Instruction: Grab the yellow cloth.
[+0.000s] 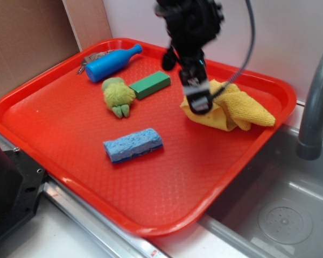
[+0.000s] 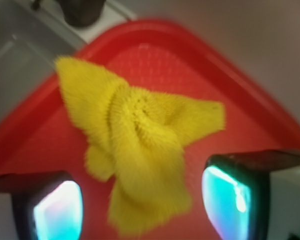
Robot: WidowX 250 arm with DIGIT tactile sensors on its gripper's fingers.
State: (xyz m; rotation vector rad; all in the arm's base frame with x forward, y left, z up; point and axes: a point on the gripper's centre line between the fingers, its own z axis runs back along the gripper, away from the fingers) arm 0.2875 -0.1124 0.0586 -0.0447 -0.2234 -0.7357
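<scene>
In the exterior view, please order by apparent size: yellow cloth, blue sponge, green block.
1. yellow cloth, partly hidden by the arm
2. blue sponge
3. green block, farther from the camera, so less sure

Fuzzy, ribbed yellow cloth [image 2: 140,145] on a textured plastic tray [image 1: 167,188] — semi-glossy red.

A black robot arm [image 1: 188,24] with a dark cable [image 1: 249,45] looping from its wrist. Its black gripper [image 2: 142,207] has two blocky fingers [image 2: 55,207] faced with glossy, pale turquoise pads [image 2: 225,200].
</scene>
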